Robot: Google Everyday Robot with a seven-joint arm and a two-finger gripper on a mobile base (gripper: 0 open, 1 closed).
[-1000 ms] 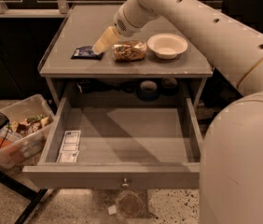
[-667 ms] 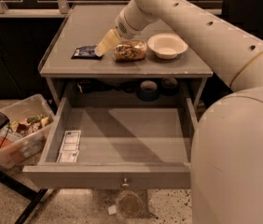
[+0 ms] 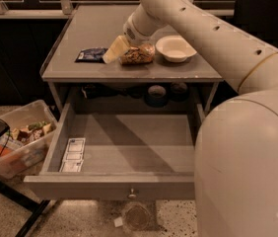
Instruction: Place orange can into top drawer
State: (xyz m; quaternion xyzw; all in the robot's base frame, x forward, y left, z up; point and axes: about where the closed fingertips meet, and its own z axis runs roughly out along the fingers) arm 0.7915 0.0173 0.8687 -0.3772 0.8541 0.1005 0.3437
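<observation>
The orange can (image 3: 138,55) lies on its side on the grey table top (image 3: 178,70), between a dark blue snack packet (image 3: 90,55) and a white bowl (image 3: 176,48). My gripper (image 3: 115,50) is at the can's left end, low over the table top and touching or almost touching the can. The top drawer (image 3: 112,185) is pulled wide open below the table top, its knob (image 3: 132,194) facing front. Its grey floor (image 3: 139,144) is mostly bare.
A white strip of packets (image 3: 73,155) lies in the drawer's left front corner. Dark round objects (image 3: 156,93) sit on the shelf behind the drawer. A plastic bin of snacks (image 3: 18,139) stands on the floor at left, by a black frame (image 3: 1,191). My arm fills the right side.
My arm has shifted slightly across the view. The gripper stays at the can's left end, a little lower. The can, bowl and packet have not moved.
</observation>
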